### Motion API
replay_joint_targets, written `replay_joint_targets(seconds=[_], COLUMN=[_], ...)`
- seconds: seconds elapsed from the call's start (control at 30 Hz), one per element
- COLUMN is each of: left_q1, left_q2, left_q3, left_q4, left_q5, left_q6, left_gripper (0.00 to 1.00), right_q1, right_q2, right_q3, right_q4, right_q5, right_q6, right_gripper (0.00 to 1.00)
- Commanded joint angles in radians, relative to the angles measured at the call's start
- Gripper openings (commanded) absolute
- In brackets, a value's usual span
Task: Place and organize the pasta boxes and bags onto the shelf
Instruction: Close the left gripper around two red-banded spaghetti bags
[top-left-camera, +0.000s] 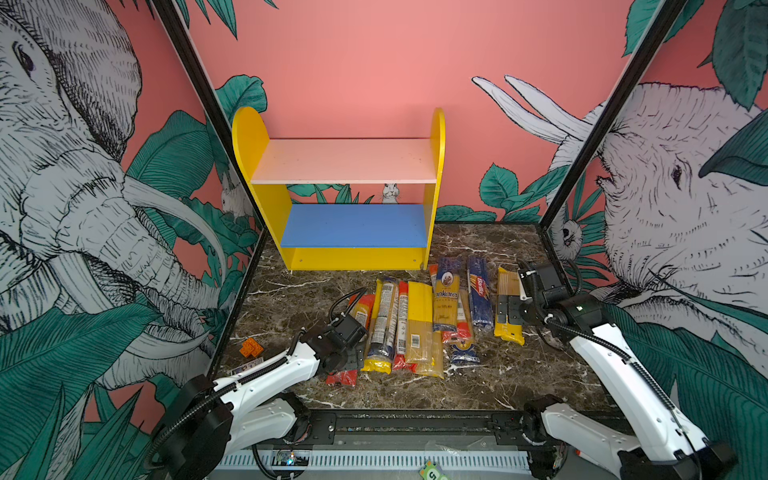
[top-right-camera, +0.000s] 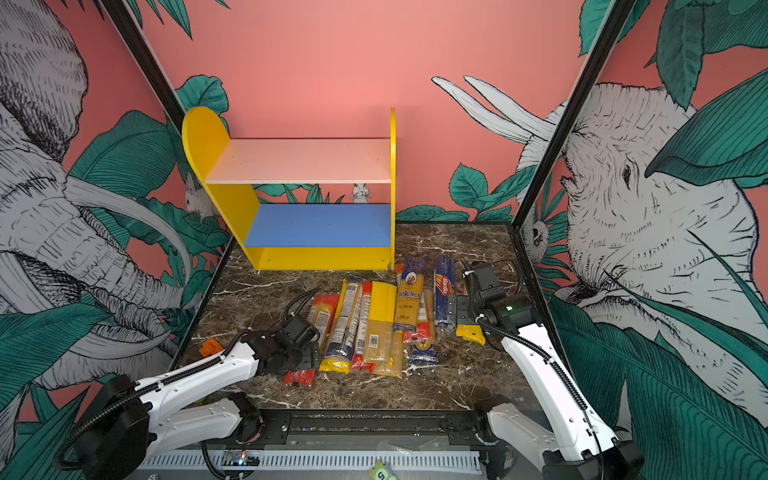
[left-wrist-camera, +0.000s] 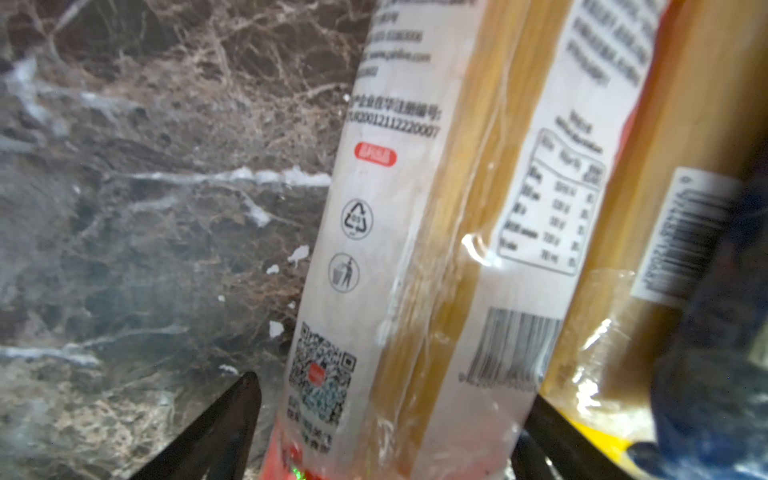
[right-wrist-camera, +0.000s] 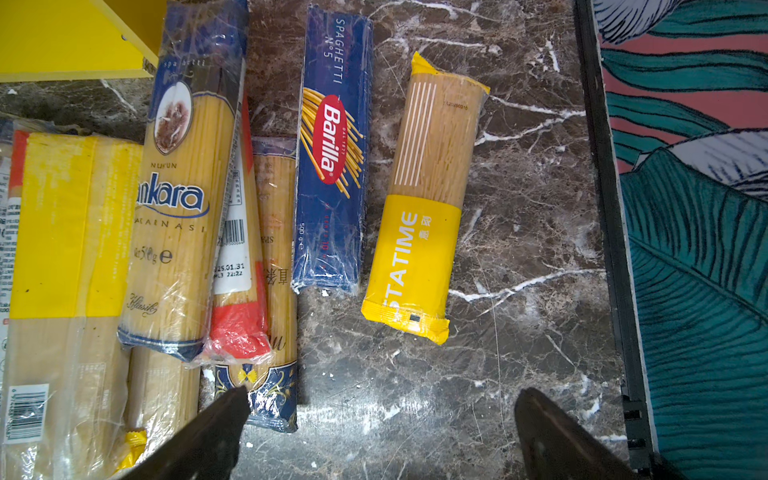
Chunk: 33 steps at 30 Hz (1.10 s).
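The left gripper is spread wide, its jaws set either side of a red-ended bag lying on the marble table; no grip is shown. Farther right, the right gripper is held fully open over a yellow-ended pack, nothing grasped. The Barilla box is laid just beside that pack. Beyond the row of packs, the shelf is stood against the back wall.
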Motion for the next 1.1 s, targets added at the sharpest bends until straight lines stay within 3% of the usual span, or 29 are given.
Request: replay_joint_targets(seconds=[0.0,0.23,0.57,0.7,0.77,0.83,1.0,1.07], left_q1=[0.021,0.021,0.021,0.021,0.021,0.021,0.021,0.021], left_q2=[0.061,0.177,0.246,0.29,0.307,0.313,0.282,0.262], left_q3=[0.037,0.087,-0.002,-0.019,-0.024,-0.025,0.003,0.038], left_q4=[0.001,0.045,0.156,0.187,0.194,0.197,0.154,0.095], left_q5=[0.014,0.077,0.14,0.152,0.167,0.177,0.166,0.141], left_q6=[0.074,0.12,0.064,0.059,0.06,0.065,0.083,0.096], left_gripper=[0.9,0.89,0.85,0.67,0.42,0.24,0.03,0.0], right_q1=[0.007,0.008,0.008,0.007,0.007,0.007,0.007,0.006], right_q2=[0.01,0.048,0.052,0.042,0.038,0.032,0.024,0.022], right_q3=[0.019,0.047,0.057,0.052,0.05,0.048,0.036,0.036], right_q4=[0.003,0.001,-0.014,-0.019,-0.021,-0.023,-0.01,-0.004], right_q5=[0.003,-0.001,0.022,0.016,0.022,0.028,-0.002,-0.009], right_q6=[-0.013,-0.021,-0.033,-0.047,-0.047,-0.045,-0.055,-0.053], right_gripper=[0.99,0.99,0.99,0.99,0.99,0.99,0.99,0.99])
